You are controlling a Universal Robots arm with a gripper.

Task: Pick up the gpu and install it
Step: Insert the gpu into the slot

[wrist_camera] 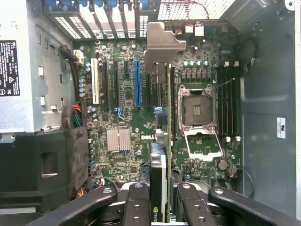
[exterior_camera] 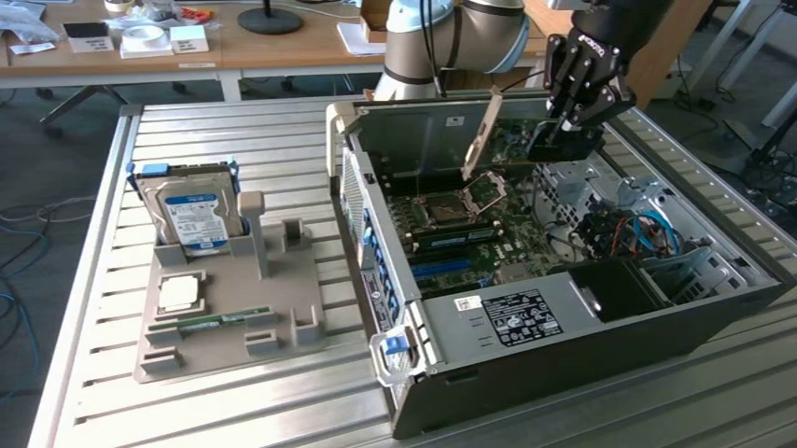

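Observation:
The gpu [exterior_camera: 510, 140] hangs upright over the motherboard [exterior_camera: 473, 233] inside the open computer case [exterior_camera: 598, 355], its long silver bracket [exterior_camera: 479, 135] angled down toward the case's rear wall. My gripper [exterior_camera: 566, 126] is shut on its black cooler end. In the wrist view the gpu [wrist_camera: 162, 160] appears edge-on between my fingers [wrist_camera: 136, 202], with its silver bracket [wrist_camera: 162, 42] far from the camera and my gripper [wrist_camera: 162, 209] clamped on it. Beneath it lie the expansion slots, including a blue slot [wrist_camera: 137, 82].
An open CPU socket [wrist_camera: 197, 106] and RAM slots [wrist_camera: 228, 101] lie beside the card. A grey power supply [exterior_camera: 622, 289] and cables [exterior_camera: 636, 229] fill the case's near end. On the exterior view's left, a grey holder [exterior_camera: 293, 317] carries a hard drive [exterior_camera: 193, 219], a CPU [exterior_camera: 181, 292] and a RAM stick [exterior_camera: 212, 324].

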